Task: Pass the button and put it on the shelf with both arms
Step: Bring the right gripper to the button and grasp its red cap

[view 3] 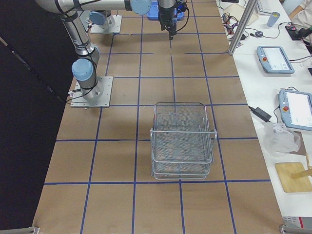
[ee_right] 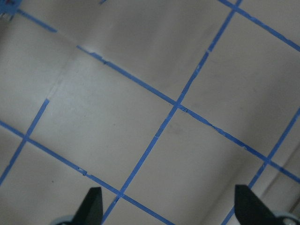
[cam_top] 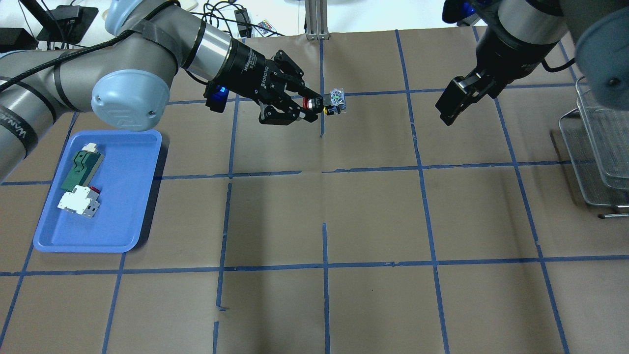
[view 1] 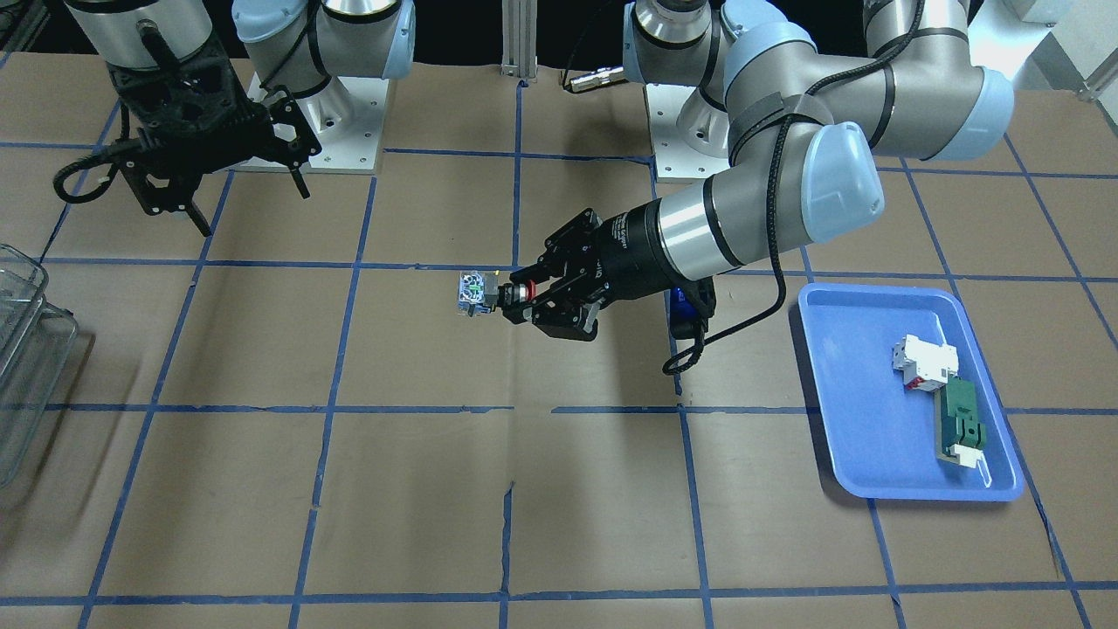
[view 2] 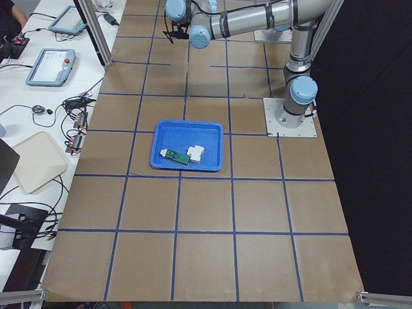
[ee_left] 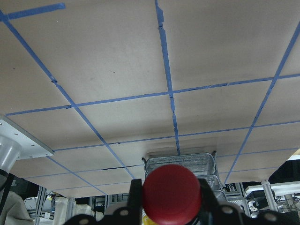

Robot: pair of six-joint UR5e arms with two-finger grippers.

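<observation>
My left gripper point(view 1: 517, 297) is shut on the button point(view 1: 476, 294), with the jaws around its red cap and black collar. It holds the button sideways above the middle of the table, blue-silver base pointing away from the wrist. The overhead view shows the same grip point(cam_top: 314, 104) on the button point(cam_top: 331, 103). The red cap point(ee_left: 171, 199) fills the bottom of the left wrist view. My right gripper point(cam_top: 449, 105) is open and empty, raised and well apart from the button; its fingertips point(ee_right: 93, 206) stand wide. The clear wire shelf point(cam_top: 602, 147) stands at the table's right end.
A blue tray point(cam_top: 128, 206) on the left side holds a white-red breaker block point(cam_top: 78, 202) and a green flat part point(cam_top: 81, 167). The shelf also shows in the front view point(view 1: 22, 349) and the right side view point(view 3: 183, 141). Blue tape lines grid the brown table.
</observation>
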